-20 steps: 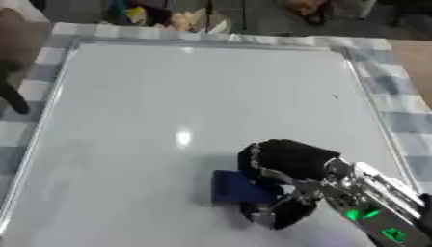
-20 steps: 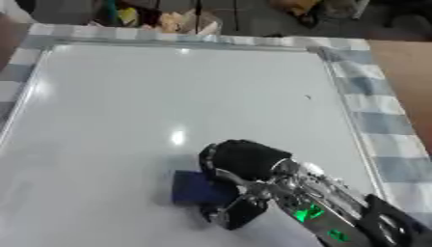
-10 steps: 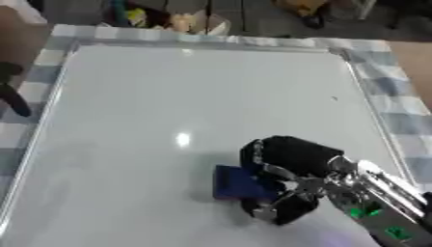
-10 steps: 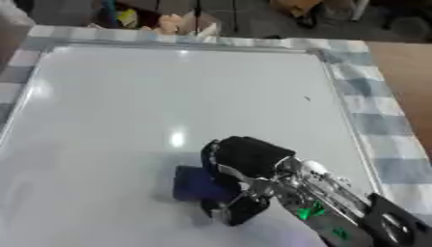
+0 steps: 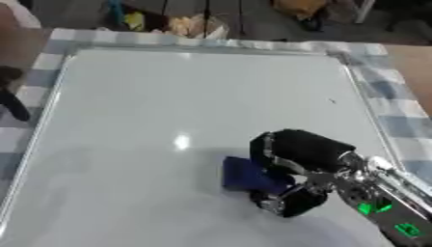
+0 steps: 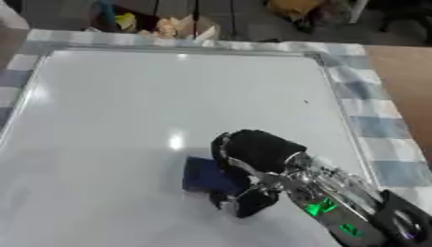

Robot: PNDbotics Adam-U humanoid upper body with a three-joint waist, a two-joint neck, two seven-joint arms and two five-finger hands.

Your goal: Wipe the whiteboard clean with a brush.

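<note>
Left eye view: right robot hand (image 5: 295, 161) clenched around blue brush (image 5: 246, 174), flat on whiteboard (image 5: 168, 106).

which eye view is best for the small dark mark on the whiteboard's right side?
Left eye view: the small dark mark sits clear of the right hand on the white whiteboard. The right eye view shows the same mark, only fainter.

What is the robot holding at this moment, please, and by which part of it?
The right hand holds the dark blue brush flat on the whiteboard, fingers curled over its right end. The left hand, at the left edge, holds nothing visible.
</note>
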